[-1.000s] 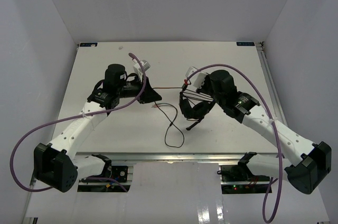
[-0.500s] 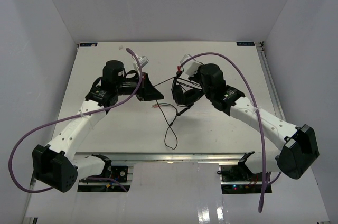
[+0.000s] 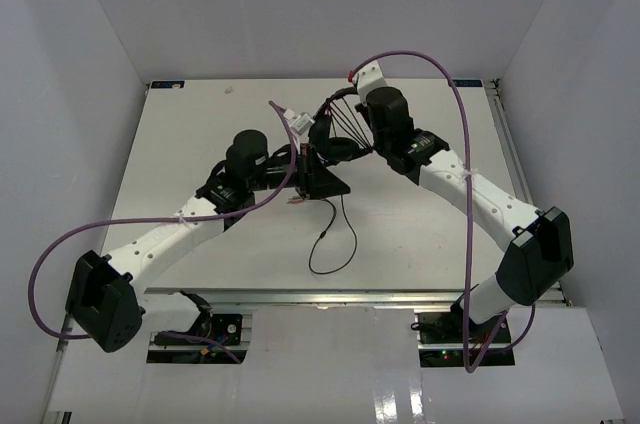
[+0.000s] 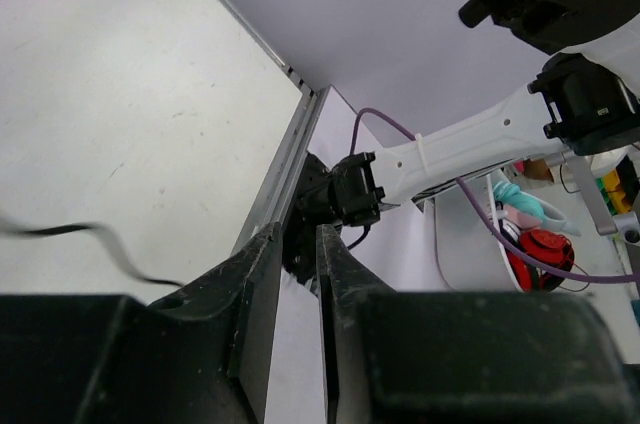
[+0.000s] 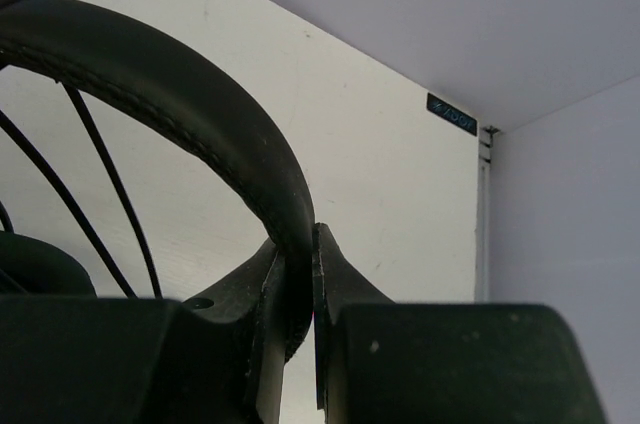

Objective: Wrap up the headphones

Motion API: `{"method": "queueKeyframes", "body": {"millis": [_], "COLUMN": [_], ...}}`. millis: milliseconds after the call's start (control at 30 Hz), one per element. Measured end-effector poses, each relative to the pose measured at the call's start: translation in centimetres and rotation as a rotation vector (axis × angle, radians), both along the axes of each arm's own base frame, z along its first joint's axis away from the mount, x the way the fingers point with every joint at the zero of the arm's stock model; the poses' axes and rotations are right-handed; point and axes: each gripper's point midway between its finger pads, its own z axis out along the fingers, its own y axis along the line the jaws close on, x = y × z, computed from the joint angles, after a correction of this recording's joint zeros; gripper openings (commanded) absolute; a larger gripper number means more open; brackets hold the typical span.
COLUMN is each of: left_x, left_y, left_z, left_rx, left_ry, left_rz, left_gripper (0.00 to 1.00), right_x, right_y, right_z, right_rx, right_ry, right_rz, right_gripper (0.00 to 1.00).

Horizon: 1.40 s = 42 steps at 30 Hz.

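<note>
The black headphones (image 3: 338, 149) hang above the table centre in my right gripper (image 3: 337, 132). In the right wrist view that gripper (image 5: 298, 236) is shut on the padded headband (image 5: 180, 84), and thin cable strands (image 5: 100, 174) cross under the arch. The rest of the thin black cable (image 3: 345, 244) drops to a loop on the table, its reddish plugs (image 3: 294, 201) beside my left gripper (image 3: 340, 189). The left gripper (image 4: 298, 236) has its jaws a narrow slit apart with nothing seen between them. The cable (image 4: 100, 232) runs behind its left finger (image 4: 255, 284).
Purple robot cables (image 3: 440, 74) arch over both arms. The white table (image 3: 180, 134) ends at a metal rail (image 4: 285, 159) at the front. White walls close in the back and both sides. The right arm's base (image 4: 345, 194) stands beyond the rail.
My right arm has carried the headphones left and toward the back. My left gripper has moved right to sit just beside them. The cable loop on the table has shifted slightly.
</note>
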Motion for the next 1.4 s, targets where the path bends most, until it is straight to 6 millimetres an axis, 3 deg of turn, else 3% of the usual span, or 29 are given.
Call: {"method": "queueKeyframes", "body": {"millis": [100,200,333,467,533,767,967,1067,1167,1400], "left_x": [-0.6,-0.9,-1.4,-2.3,-3.1,-4.7,-3.9,-2.9,-1.9,1.5], "left_y": [-3.0,-5.8,-7.9,-7.3,-6.3,-2.1,0.3,0.0,-0.8,-5.6], "left_z": [0.5,-0.2,-4.0,-9.1,-10.9,-9.7,-15.5,-18.4,-19.7,-18.3], "left_rx": [-0.015,-0.010,0.043,0.132,0.176,0.118,0.200,0.272,0.306,0.259], "left_ry": [-0.040,-0.069,-0.098,-0.143,-0.186,-0.405,-0.491,-0.513,-0.532,-0.587], "left_rz": [-0.019,-0.025,-0.014,0.010,0.031,0.140,0.208,0.214,0.217,0.235], "left_gripper": [0.32,0.32,0.34,0.43,0.55,0.85,0.86,0.87,0.88,0.84], "right_x": [-0.1,-0.3,0.1,-0.4,-1.0,-2.6,-3.2,-3.8,-4.6,-6.1], "right_y": [0.3,0.5,-0.3,-2.1,-2.3,-1.4,-1.8,-2.1,-2.1,-2.1], "right_z": [-0.3,-0.5,0.0,1.2,2.3,6.3,6.7,6.8,7.5,9.4], "right_rx": [0.067,0.139,0.267,0.350,0.382,0.495,0.546,0.561,0.580,0.629], "right_ry": [0.031,0.073,0.130,0.146,0.144,0.122,0.148,0.166,0.166,0.143], "right_rz": [-0.017,-0.012,-0.010,-0.016,-0.003,0.085,0.101,0.108,0.126,0.179], "right_gripper": [0.08,0.08,0.08,0.08,0.08,0.08,0.08,0.08,0.08,0.08]}}
